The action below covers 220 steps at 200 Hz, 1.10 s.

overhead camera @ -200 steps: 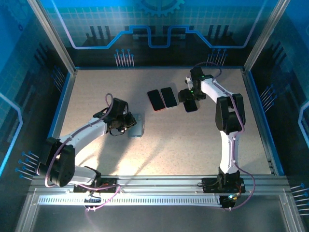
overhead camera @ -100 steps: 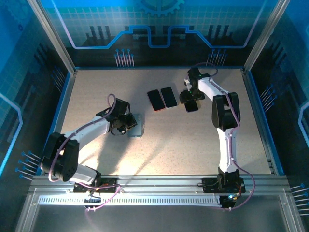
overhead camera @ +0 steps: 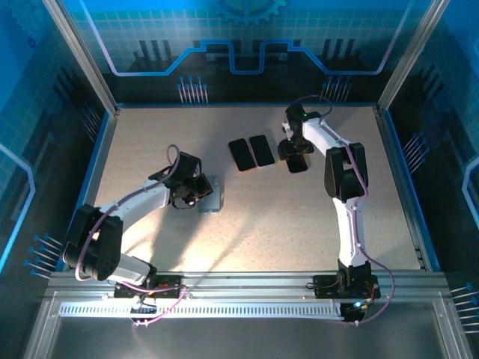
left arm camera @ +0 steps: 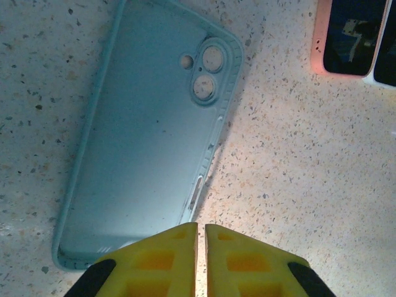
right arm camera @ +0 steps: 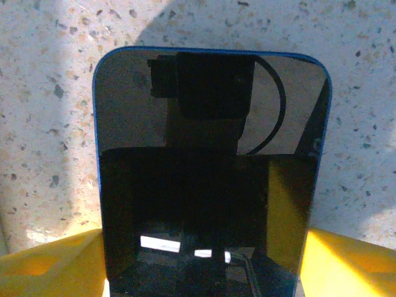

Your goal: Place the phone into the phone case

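phone: blue-edged phone [right arm camera: 210, 173], screen up, flat on the table [overhead camera: 262, 232], right-rear of centre, well apart from the case.
right gripper: right gripper [right arm camera: 202, 250] is low over the phone's far end, one yellow finger [right arm camera: 49, 263] outside each long edge. The pads sit at or against the edges; can't tell whether they are clamped. Not lifted, phone lies on the surface.
why that grip: taking it across the narrow width leaves the near end free, so I'd expect that end to lead into the case.
phone case: pale teal phone case [left arm camera: 142, 136], left of centre on the table, camera cut-outs at the far end. The raised rim looks to face up, so the cavity is probably open to receive the phone.
left gripper: left gripper [left arm camera: 201, 232] is closed, fingers nearly touching, nothing between them. Tips are above the case's near end.
why there: likely a stop to pin the case so it doesn't skate when the phone is pressed in. Actual contact not clear.
spares: pink-edged phone [left arm camera: 346, 37] and white-edged phone [left arm camera: 387, 43] lie side by side between case and target phone, untouched.
progress: early. Phone not seated, transfer not begun.
risk: glossy body and a narrow pinch, so it could slip or twist on lift.
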Each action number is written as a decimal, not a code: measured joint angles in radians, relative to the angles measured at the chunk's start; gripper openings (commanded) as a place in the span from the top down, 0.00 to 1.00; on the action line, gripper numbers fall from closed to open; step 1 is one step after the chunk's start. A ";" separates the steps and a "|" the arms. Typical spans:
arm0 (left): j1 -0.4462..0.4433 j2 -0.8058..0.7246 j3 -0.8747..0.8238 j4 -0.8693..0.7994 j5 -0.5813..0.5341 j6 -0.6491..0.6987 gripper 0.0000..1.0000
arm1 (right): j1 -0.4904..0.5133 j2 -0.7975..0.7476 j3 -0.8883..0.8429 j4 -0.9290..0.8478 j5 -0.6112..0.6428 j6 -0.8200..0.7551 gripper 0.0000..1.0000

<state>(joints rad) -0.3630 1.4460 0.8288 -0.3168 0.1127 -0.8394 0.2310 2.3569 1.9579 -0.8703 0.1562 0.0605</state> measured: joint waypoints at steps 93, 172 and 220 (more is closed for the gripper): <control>-0.044 -0.052 0.026 -0.039 -0.023 0.062 0.84 | 0.013 -0.167 -0.251 0.066 -0.006 0.001 0.43; -0.063 0.053 0.058 0.088 0.088 0.051 0.66 | 0.092 -0.549 -0.525 0.063 -0.070 0.014 0.43; -0.109 0.215 0.168 0.176 0.183 0.026 0.56 | 0.203 -0.644 -0.661 0.071 -0.131 0.075 0.43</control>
<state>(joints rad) -0.4721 1.6611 0.9966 -0.1406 0.2955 -0.8139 0.4335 1.7126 1.2964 -0.7990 0.0254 0.1352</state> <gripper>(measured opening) 0.393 0.616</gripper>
